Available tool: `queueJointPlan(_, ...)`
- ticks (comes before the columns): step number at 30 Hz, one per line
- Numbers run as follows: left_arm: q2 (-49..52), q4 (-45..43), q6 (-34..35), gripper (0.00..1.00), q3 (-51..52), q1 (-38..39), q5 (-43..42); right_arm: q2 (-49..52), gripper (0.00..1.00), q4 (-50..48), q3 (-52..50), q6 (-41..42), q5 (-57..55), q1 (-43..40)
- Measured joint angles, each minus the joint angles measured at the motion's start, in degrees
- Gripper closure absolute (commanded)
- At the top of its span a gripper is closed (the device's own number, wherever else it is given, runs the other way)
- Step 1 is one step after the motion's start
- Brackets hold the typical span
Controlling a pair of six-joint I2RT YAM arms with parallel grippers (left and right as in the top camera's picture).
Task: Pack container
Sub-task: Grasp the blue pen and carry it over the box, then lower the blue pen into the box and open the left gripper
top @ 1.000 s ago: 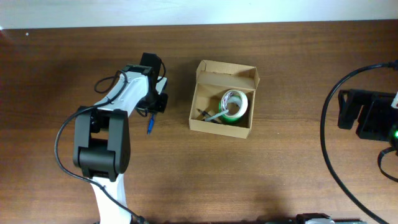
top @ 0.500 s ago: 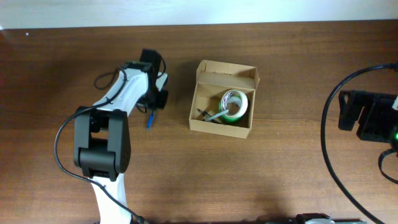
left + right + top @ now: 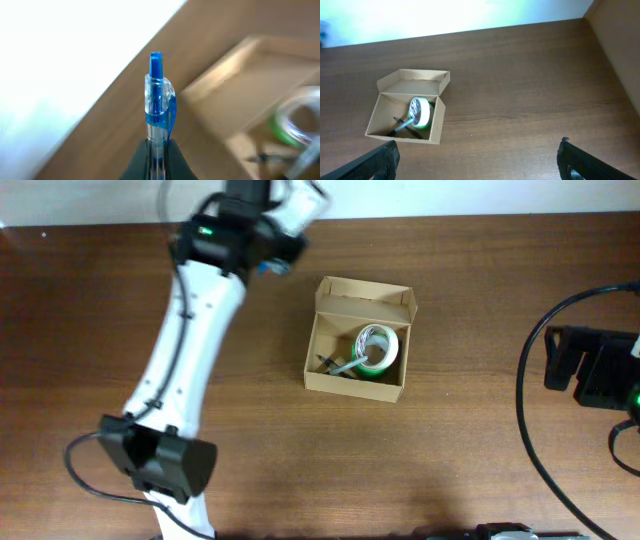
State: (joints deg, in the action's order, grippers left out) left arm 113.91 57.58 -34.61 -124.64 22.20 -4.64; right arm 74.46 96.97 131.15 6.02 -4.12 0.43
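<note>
Where the overhead camera looks down on the brown worktop (image 3: 480, 460), the container (image 3: 358, 340) sits open near the middle, its flap lid standing up along the far side. A green-edged tape roll (image 3: 375, 346) and a dark pen-like stick (image 3: 338, 366) lie inside it. The left arm (image 3: 190, 350) stretches to the far edge of the worktop, its blurred head end up and to the left of the container and well clear of it. The right arm (image 3: 590, 370) rests at the right edge, well apart from the box.

In the left wrist view, the left pincer (image 3: 157, 146) is pressed together on a blue pen (image 3: 157, 100), which stands straight up between its fingers. The container lies blurred to the right and beyond the pen, with the tape roll showing at the frame's right edge.

In the right wrist view, the right pincer (image 3: 477, 150) is spread wide with nothing between its fingers. The container sits far off to the left, nearer the left-hand finger (image 3: 382, 160), with the roll and the stick inside.
</note>
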Motion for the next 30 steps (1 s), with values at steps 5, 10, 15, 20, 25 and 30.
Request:
queueJointPlan(5,2.9,6.4,-13.5,0.99,0.2,10.1,-2.4,0.0,0.01,0.0,0.0,0.0,0.0,0.0)
queueJointPlan(10,6.1,14.4,-20.5,0.99,0.3,15.8,-3.7,0.0,0.01,0.0,0.0,0.0,0.2,0.0)
queueJointPlan(15,10.5,21.4,-23.4,0.99,0.4,16.6,-4.5,0.0,0.01,0.0,0.0,0.0,0.2,0.0)
queueJointPlan(20,14.7,22.0,-24.3,0.99,1.2,16.5,-5.5,0.0,0.01,0.0,0.0,0.0,0.2,0.0)
queueJointPlan(25,16.9,22.2,-24.4,0.99,1.5,16.5,-6.1,0.0,0.01,0.0,0.0,0.0,0.2,0.0)
queueJointPlan(30,17.7,22.2,-24.4,0.72,1.6,16.5,-6.4,0.0,0.01,0.0,0.0,0.0,0.2,0.0)
